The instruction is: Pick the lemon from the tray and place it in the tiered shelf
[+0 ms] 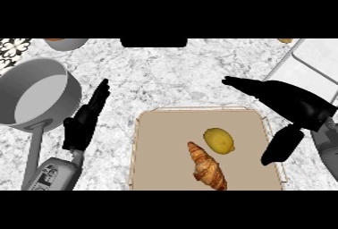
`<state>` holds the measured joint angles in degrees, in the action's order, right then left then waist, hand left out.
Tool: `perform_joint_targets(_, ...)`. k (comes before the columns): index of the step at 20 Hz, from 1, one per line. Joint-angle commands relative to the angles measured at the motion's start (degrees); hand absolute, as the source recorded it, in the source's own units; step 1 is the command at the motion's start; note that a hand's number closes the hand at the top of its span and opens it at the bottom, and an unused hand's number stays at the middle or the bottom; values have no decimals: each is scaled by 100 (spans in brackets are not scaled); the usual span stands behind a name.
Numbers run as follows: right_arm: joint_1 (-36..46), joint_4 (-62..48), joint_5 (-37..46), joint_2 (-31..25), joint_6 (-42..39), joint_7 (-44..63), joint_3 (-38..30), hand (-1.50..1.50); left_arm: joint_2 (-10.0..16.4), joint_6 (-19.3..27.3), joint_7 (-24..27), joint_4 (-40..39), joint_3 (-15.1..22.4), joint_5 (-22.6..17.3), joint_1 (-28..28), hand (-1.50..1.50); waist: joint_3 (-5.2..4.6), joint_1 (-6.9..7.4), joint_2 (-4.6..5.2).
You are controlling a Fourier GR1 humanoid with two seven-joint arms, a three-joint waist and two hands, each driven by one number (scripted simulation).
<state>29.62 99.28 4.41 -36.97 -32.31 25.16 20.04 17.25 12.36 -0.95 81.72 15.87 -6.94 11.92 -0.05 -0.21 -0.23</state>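
Note:
A yellow lemon point(218, 140) lies on the tan tray point(165, 147), just right of its middle. My right hand point(290, 107) hovers over the tray's right edge, open, with fingers stretched toward the upper left and the thumb hanging down beside the lemon without touching it. The white tiered shelf point(310, 67) shows at the upper right, partly behind that hand. My left hand point(84, 120) rests open to the left of the tray, fingers pointing up.
A brown croissant point(208, 167) lies on the tray just below the lemon. A grey saucepan point(36, 94) with a long handle stands at the left. A bowl's rim point(66, 43) shows at the top left.

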Motion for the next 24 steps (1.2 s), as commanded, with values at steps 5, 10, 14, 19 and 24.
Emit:
perform_joint_targets(5, -529, 980, 331, 553, -415, 816, -281, -150, 8, -516, -150, 94, -431, 100, 60, 0, 4, 18, 17)
perform_joint_targets(10, -617, 1243, 961, 1172, -361, 1174, -27, -150, -351, -314, 93, 203, -254, 526, -383, 0, 4, 38, 15)
perform_joint_targets(14, -865, 1579, 1117, 1405, -509, 1340, -180, -150, -556, -334, -83, -234, -545, 641, 203, 0, 4, 6, 19)
perform_joint_targets(19, -712, 791, 1631, 1742, -676, 812, -271, -150, -506, -720, 24, 59, -723, 613, -165, 0, 4, 39, 24)
perform_joint_targets(24, -1233, 1199, 1985, 1783, -780, 714, -350, -150, -683, -809, 154, -277, -904, 726, -32, 0, 4, 12, 24)
